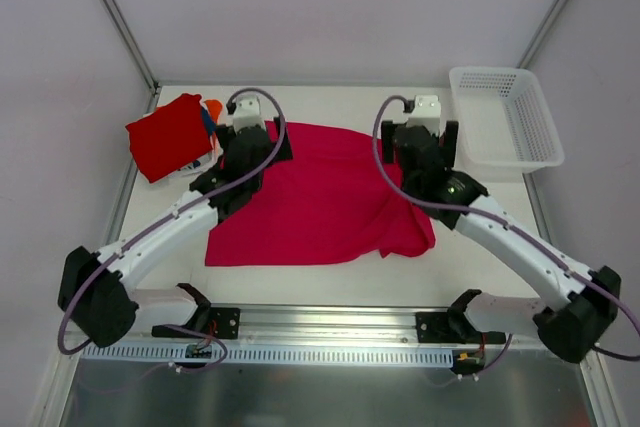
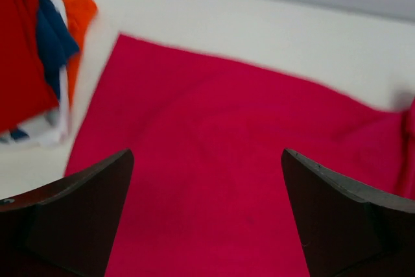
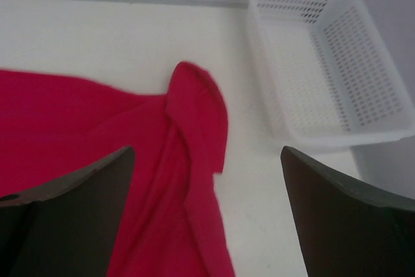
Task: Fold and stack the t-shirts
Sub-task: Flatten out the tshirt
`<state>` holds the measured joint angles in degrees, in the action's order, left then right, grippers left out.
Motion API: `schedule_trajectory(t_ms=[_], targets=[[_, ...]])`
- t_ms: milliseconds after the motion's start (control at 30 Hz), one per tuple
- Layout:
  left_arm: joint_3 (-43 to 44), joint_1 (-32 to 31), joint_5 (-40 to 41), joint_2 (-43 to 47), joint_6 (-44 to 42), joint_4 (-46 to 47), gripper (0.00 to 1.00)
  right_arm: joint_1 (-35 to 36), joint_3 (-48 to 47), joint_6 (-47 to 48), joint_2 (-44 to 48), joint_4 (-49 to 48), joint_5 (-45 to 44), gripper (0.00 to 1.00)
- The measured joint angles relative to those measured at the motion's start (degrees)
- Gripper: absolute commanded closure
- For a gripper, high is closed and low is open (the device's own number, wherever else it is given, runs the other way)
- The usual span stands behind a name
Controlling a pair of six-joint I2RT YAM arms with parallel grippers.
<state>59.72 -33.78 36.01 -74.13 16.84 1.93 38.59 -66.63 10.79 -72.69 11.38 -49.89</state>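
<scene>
Hovering over the pink shirt (image 1: 320,202) at the tabletop (image 1: 330,285) centre, my left gripper (image 2: 206,154) and right gripper (image 3: 207,150) gape empty; folded shirts (image 1: 168,135) sit at its far left corner.

Tabletop (image 1: 330,287) white, matte, rectangular. Pale lilac-grey panels enclose it: back wall (image 1: 330,7), left wall (image 1: 50,97), right wall (image 1: 600,37). Slim metal uprights at both back corners: left strut (image 1: 116,12), right strut (image 1: 558,2). Silver rail (image 1: 330,325) along near tabletop edge. White slotted strip (image 1: 330,355) just in front. Brushed metal sheet (image 1: 330,397) nearest camera, faintly reflective. Light soft, even; shadows weak.
</scene>
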Motion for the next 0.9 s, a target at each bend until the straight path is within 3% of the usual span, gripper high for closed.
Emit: schedule_trajectory(t_ms=[167, 300, 467, 600, 900], targets=[[-17.4, -4.7, -2.0, 9.9, 9.0, -6.0, 0.01, 9.8, 13.1, -15.5, 12.5, 10.0, 4.1, 0.01], [-25.7, -6.2, -4.6, 10.5, 14.5, -10.6, 0.02, 15.7, 24.9, -30.0, 17.6, 16.0, 6.9, 0.0], [-29.9, -9.1, -6.1, 12.9, 19.0, -12.2, 0.02, 20.4, 28.4, -47.3, 12.7, 26.1, 6.3, 0.05], [-31.2, -10.5, -6.6, 16.0, 21.0, -12.1, 0.03, 24.5, 30.4, -58.5, 9.0, 28.0, 5.8, 0.11], [-35.2, -10.9, -7.3, 22.0, 22.2, -12.2, 0.03, 27.4, 34.8, -70.0, 4.0, 27.5, 6.1, 0.15]])
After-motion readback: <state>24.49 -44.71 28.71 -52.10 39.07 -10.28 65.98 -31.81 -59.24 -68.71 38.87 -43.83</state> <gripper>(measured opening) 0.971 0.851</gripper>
